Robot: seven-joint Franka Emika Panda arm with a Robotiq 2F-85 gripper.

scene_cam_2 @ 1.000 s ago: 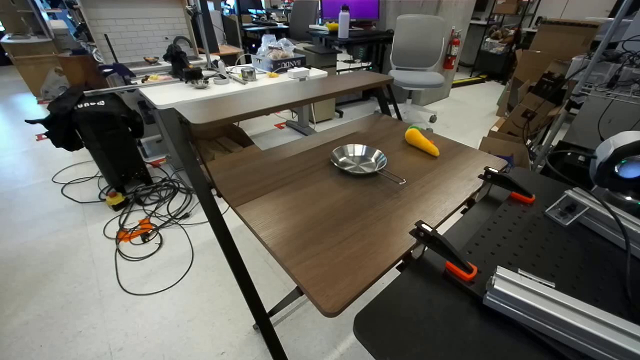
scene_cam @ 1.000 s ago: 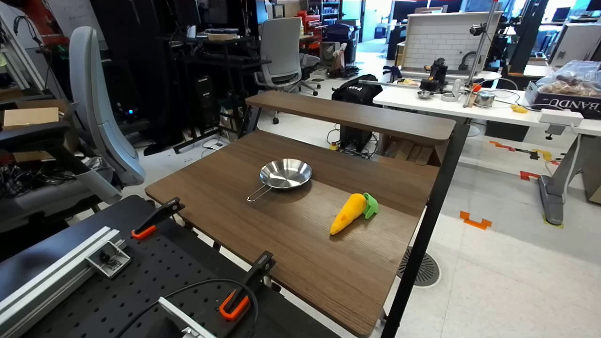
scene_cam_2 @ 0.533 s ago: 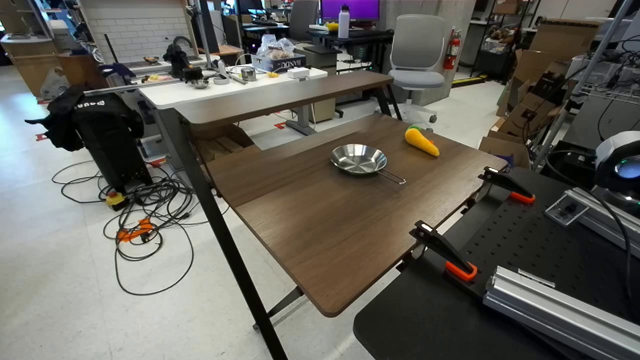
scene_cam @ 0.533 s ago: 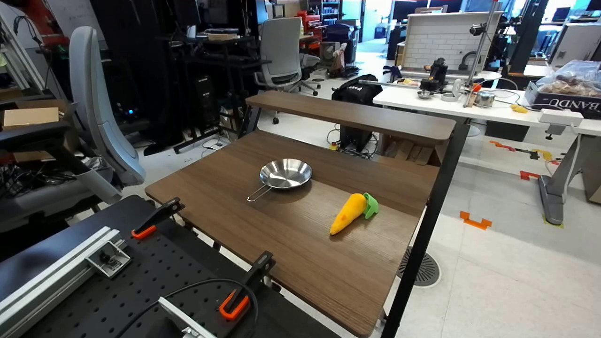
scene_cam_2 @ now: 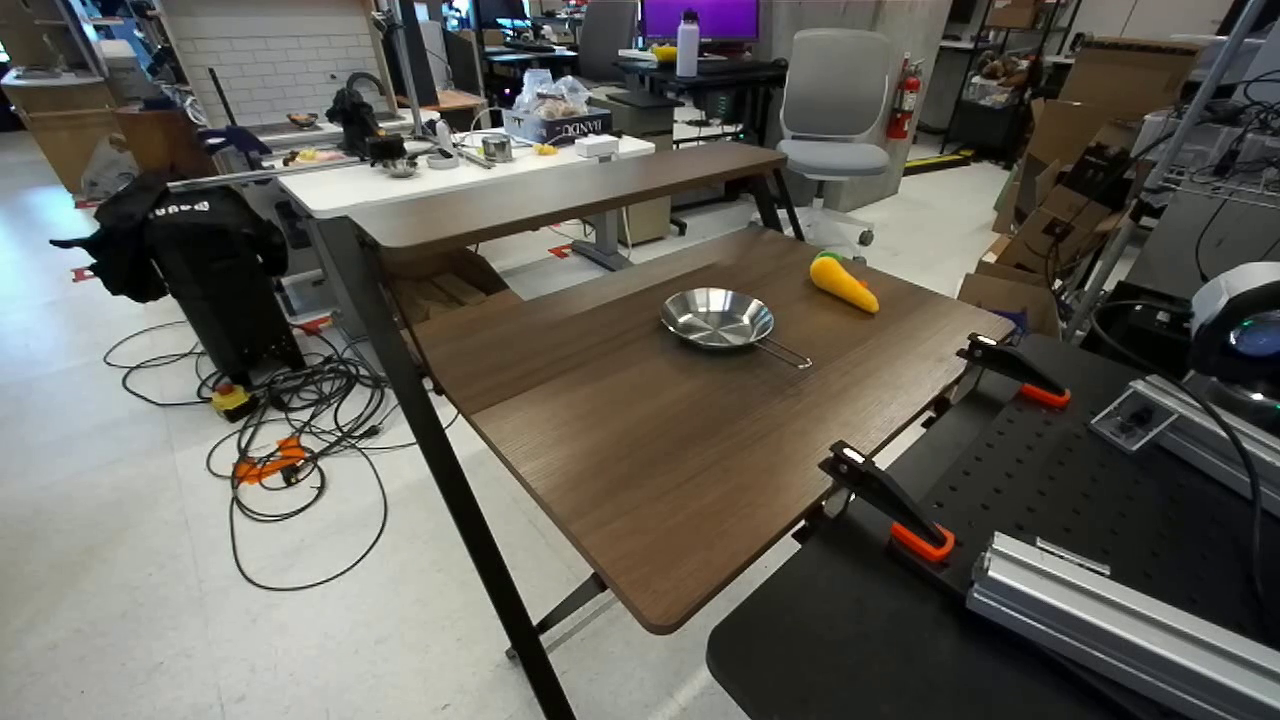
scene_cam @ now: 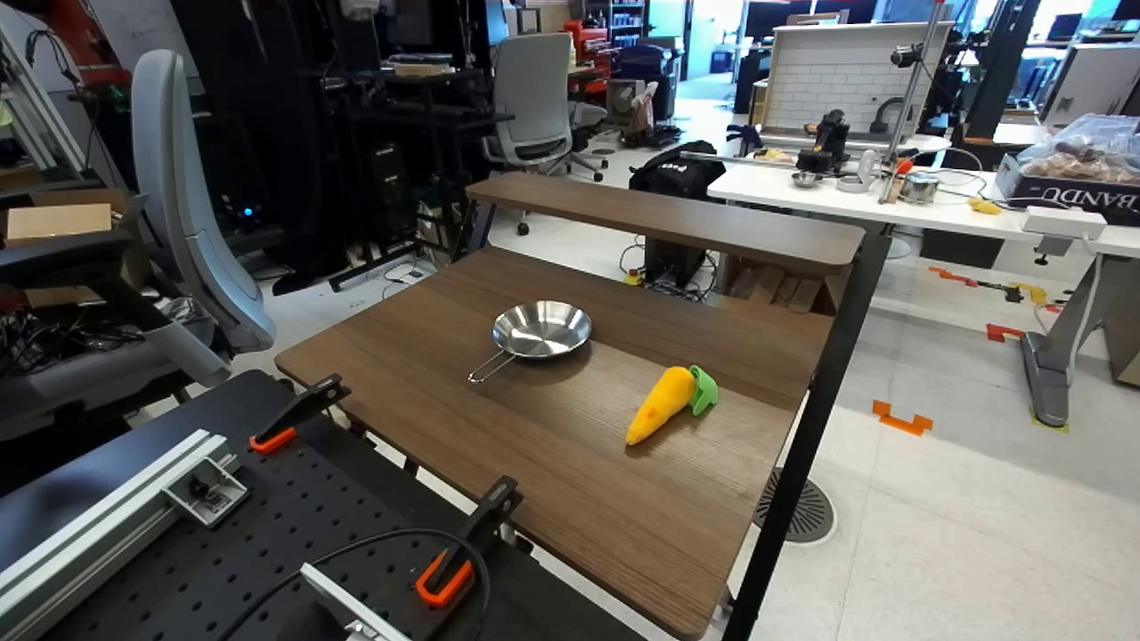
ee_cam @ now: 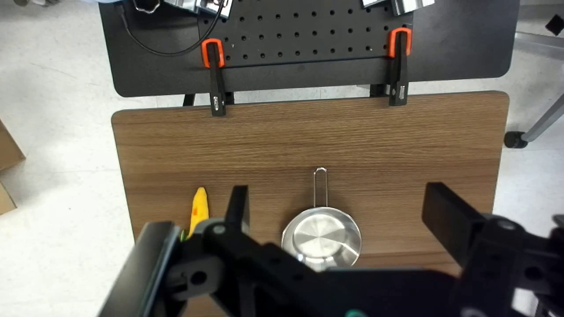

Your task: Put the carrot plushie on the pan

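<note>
The yellow-orange carrot plushie [scene_cam: 662,407] with a green tuft lies on its side on the brown table; it also shows in an exterior view [scene_cam_2: 842,283]. The shiny round pan [scene_cam: 541,331] lies flat on its base on the same table, apart from the carrot, its thin wire handle pointing to the black table; it also shows there [scene_cam_2: 716,318]. In the wrist view my gripper [ee_cam: 337,189] is open and empty, high above the table. The pan [ee_cam: 319,235] shows between its fingers, its lower rim partly hidden. The carrot [ee_cam: 199,212] is left of the left finger, its tuft end mostly covered.
The brown table [scene_cam: 552,454] has a raised shelf [scene_cam: 668,218] along its back edge. Two black and orange clamps [scene_cam: 472,539] [scene_cam: 298,414] sit where it meets the black perforated table [scene_cam: 294,552]. A metal rail [scene_cam_2: 1120,610] lies on the black table.
The carrot and pan have not moved. A small pale shape with something dark below it has appeared at the top edge of an exterior view, possibly part of my arm.
</note>
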